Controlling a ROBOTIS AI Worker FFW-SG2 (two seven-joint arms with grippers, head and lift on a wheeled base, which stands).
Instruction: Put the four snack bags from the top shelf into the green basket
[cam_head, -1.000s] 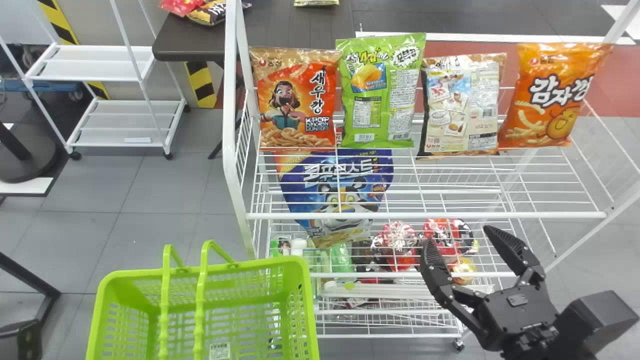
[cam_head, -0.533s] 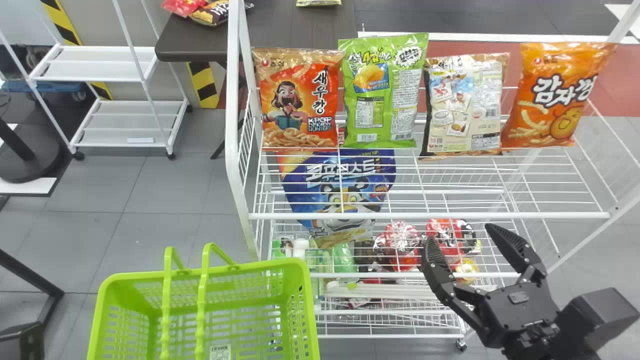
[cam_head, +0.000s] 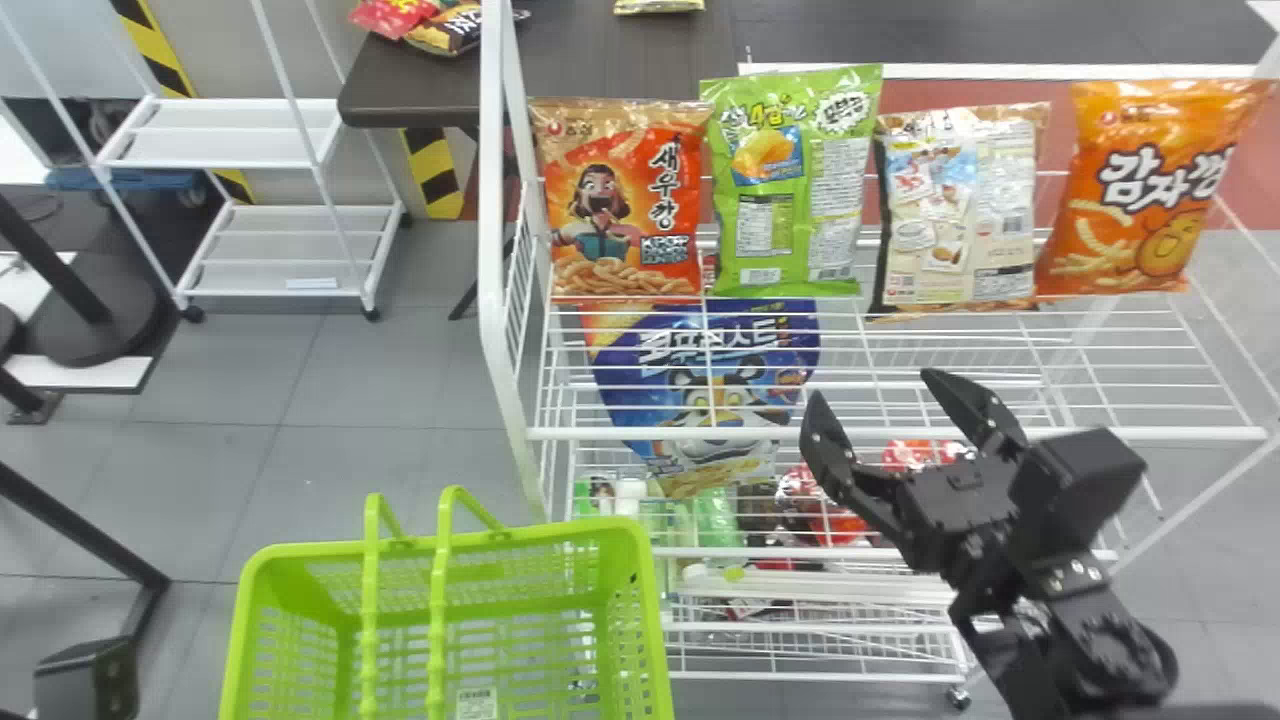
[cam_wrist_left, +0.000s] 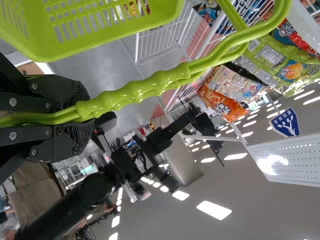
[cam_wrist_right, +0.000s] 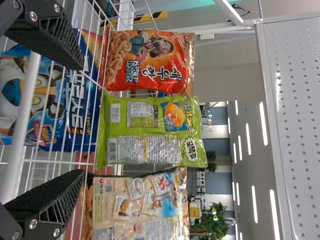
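Four snack bags stand in a row on the top shelf: a red one (cam_head: 620, 235), a green one (cam_head: 790, 200), a beige one (cam_head: 955, 215) and an orange one (cam_head: 1135, 190). Below them my right gripper (cam_head: 880, 395) is open and empty, near the shelf's front rail. The right wrist view has my right gripper (cam_wrist_right: 82, 119) before the red bag (cam_wrist_right: 150, 60), green bag (cam_wrist_right: 150, 130) and beige bag (cam_wrist_right: 137, 200). At the lower left is the green basket (cam_head: 635, 600), its visible inside empty. My left gripper (cam_wrist_left: 84, 114) is shut on the basket's handles (cam_wrist_left: 150, 86).
The white front rail (cam_head: 700, 433) runs between the right gripper and the bags. A blue bag (cam_head: 700, 370) and several packages stand on lower levels. A dark table (cam_head: 410, 85) and a white rack (cam_head: 220, 130) are behind at the left.
My right gripper has moved level toward the top shelf's front rail and shifted slightly left, staying open. The shelf, bags and basket all appear a little farther right in the head view.
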